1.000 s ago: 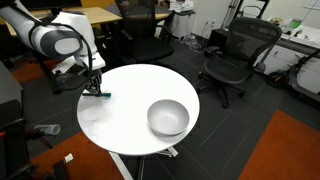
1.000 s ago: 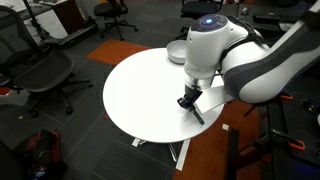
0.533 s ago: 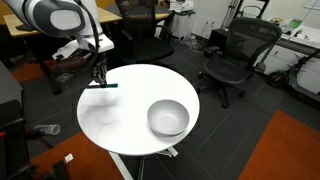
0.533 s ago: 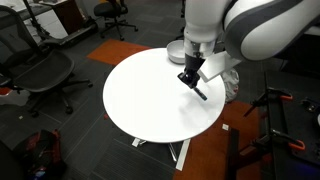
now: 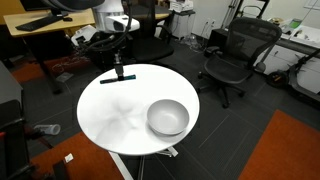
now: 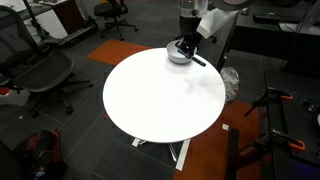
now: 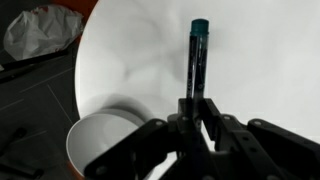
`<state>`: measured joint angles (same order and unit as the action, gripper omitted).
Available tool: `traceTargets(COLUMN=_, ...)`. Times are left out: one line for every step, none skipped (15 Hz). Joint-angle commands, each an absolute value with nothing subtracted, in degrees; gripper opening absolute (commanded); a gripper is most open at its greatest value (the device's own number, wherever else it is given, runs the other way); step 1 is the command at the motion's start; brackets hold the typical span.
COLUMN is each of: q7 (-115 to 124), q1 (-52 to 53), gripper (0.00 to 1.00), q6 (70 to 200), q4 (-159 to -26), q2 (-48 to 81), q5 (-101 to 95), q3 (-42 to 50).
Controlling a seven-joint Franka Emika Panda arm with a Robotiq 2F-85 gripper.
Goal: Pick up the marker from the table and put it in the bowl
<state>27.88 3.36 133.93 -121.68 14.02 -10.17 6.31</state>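
Note:
My gripper (image 5: 118,70) is shut on the marker (image 5: 116,79), a thin dark pen with a teal-blue end, and holds it level in the air above the far part of the round white table (image 5: 110,125). In the wrist view the marker (image 7: 196,55) sticks out from between the shut jaws (image 7: 190,122), teal cap outward, over the tabletop (image 7: 260,60). The white-grey bowl (image 5: 167,117) stands on the table, apart from the gripper. It also shows in the wrist view (image 7: 100,145). In an exterior view the gripper (image 6: 186,45) hangs in front of the bowl (image 6: 176,56).
Black office chairs (image 5: 235,55) stand behind the table and another (image 6: 40,75) beside it. Light-wood desks (image 5: 45,20) are at the back. The floor is dark carpet with an orange patch (image 5: 290,150). A crumpled white bag (image 7: 40,30) lies on the floor.
The gripper has lifted the marker off the tabletop and carried it up and across toward the bowl's side. The arm has risen toward the top of both exterior views.

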Motion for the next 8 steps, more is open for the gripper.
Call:
traceTargets(q7=22.39, q1=1.19, gripper=0.05, q6=129.58, q4=-112.83, q2=18.78, q5=-11.29, q3=7.05)
traceTargets(q7=21.9, q1=0.85, gripper=0.05, q6=129.18, q4=-110.93, q2=20.01, q5=-11.72, q3=7.52)
traceTargets(q7=21.06, q1=0.33, gripper=0.05, q6=128.74, q4=-108.85, q2=21.41, q5=-11.59, q3=7.91)
traceTargets(q7=20.56, q1=-0.03, gripper=0.05, q6=128.56, q4=-107.11, q2=22.63, q5=-11.75, q3=8.31)
traceTargets(q7=20.13, q1=-0.48, gripper=0.05, q6=128.4, q4=-105.21, q2=24.05, q5=-11.75, q3=8.75)
traceTargets(q7=20.01, q1=-0.79, gripper=0.05, q6=128.41, q4=-103.47, q2=25.4, q5=-11.8, q3=9.28)
traceTargets(q7=20.07, q1=-1.19, gripper=0.05, q6=128.44, q4=-101.76, q2=26.69, q5=-11.77, q3=9.86)
traceTargets(q7=20.13, q1=-1.53, gripper=0.05, q6=128.27, q4=-100.19, q2=27.9, q5=-11.64, q3=10.35)
